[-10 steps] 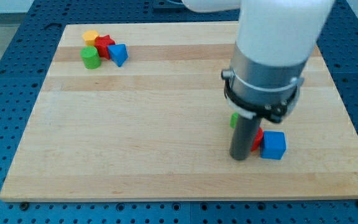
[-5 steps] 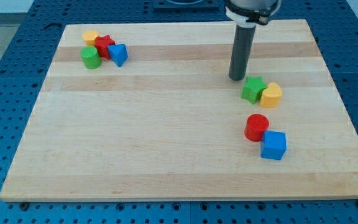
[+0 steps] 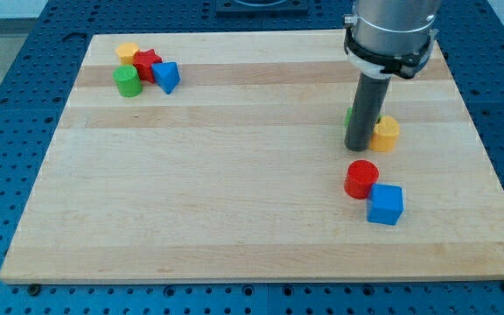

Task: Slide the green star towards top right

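1. The board (image 3: 217, 192) looks like pale wood, smooth, with a light matt sheen and visible grain strips.
2. The rod (image 3: 362, 109) is dark and matt.
3. The blue cube (image 3: 385, 205) and red cylinder (image 3: 360, 179) look like smooth plastic.

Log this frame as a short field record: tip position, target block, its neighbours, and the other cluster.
tip: my tip rests on the board at the lower left of the yellow block
target: green star, mostly hidden behind the rod, only a sliver showing at the rod's left edge
neighbours: red cylinder and blue cube touching, below the tip
far cluster, view's top left: yellow block, red star, green cylinder, blue block
surface: wooden board
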Controlling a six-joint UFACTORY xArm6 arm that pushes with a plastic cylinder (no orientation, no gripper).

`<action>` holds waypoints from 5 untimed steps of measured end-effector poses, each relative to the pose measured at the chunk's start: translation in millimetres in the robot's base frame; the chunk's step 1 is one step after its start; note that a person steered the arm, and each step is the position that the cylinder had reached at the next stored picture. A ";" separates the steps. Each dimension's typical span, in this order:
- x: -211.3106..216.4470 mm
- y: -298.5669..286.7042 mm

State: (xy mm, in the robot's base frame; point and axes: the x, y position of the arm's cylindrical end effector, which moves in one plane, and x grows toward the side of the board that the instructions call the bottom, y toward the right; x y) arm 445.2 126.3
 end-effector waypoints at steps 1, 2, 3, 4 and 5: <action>-7.8 3.2; -55.2 19.1; -101.2 34.1; -138.2 44.4; -138.8 44.3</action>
